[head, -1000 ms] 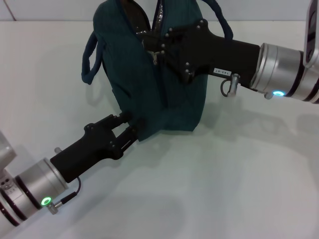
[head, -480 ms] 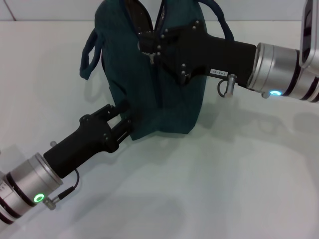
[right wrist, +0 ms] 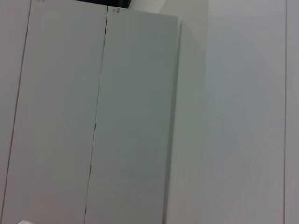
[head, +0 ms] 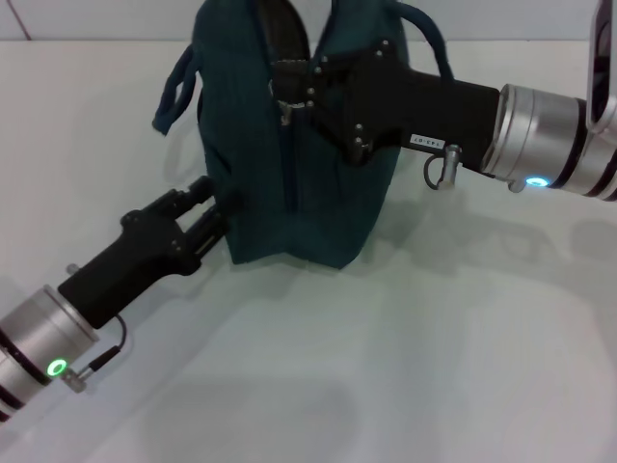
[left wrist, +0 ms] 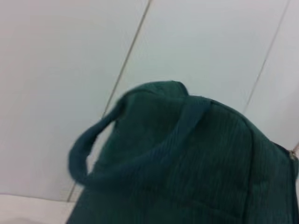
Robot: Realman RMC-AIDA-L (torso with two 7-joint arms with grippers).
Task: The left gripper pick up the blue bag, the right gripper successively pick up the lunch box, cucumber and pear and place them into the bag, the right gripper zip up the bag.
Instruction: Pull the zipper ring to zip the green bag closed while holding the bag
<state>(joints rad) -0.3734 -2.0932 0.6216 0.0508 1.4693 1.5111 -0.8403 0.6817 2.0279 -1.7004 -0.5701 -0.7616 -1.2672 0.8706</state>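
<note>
Bag: I see the blue bag (head: 299,183) standing upright on the white worktop (head: 405,357), toward the far middle of the scene; its top opening is partly hidden by the right arm.
Bag handles: I see one strap (head: 174,92) looping off the bag's left side and another (head: 424,29) arching at the far right.
Left gripper: the left gripper (head: 214,207) reaches in from the near left, and I see its fingers (head: 198,193) about half open against the bag's lower left edge; I can't tell whether they pinch the fabric.
Right gripper: the right gripper (head: 289,92) comes in from the right at the bag's top, its fingers closed narrow at the zip line on what looks like the zipper pull (head: 285,104).
Left wrist view: I get the bag (left wrist: 187,163) close up, strap (left wrist: 88,144) hanging off its side.
Right wrist view: I see only pale wall panels (right wrist: 135,116).
</note>
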